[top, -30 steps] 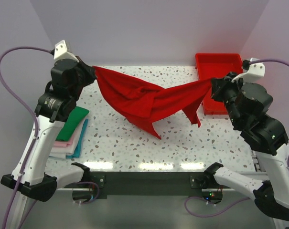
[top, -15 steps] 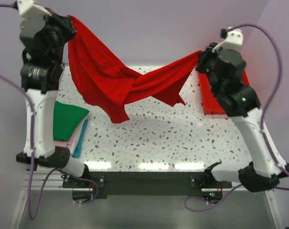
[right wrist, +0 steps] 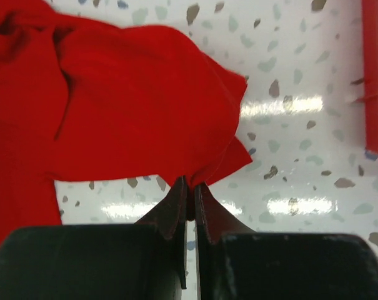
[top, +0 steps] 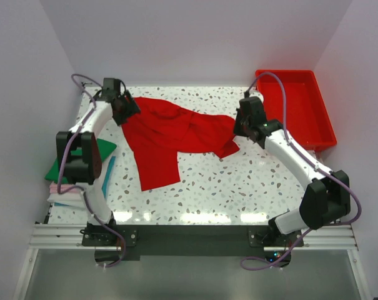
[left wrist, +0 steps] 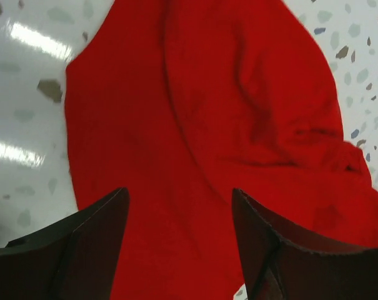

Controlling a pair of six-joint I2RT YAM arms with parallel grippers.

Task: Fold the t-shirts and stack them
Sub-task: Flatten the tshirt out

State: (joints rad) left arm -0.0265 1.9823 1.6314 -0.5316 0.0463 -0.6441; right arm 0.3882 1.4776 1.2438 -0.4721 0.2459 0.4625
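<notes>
Right end effector (right wrist: pixel 190 185) pinches crumpled soft red t-shirt (top: pixel 164 128); left end effector (left wrist: pixel 179 195) gapes.

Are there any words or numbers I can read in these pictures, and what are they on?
None: no words, numbers or signs can be read in any view.
The red t-shirt is plain cloth with no print showing.
The red tray shows no label.
The folded t-shirts at the left show no print.
The robot arms carry no marks that can be read.
</notes>
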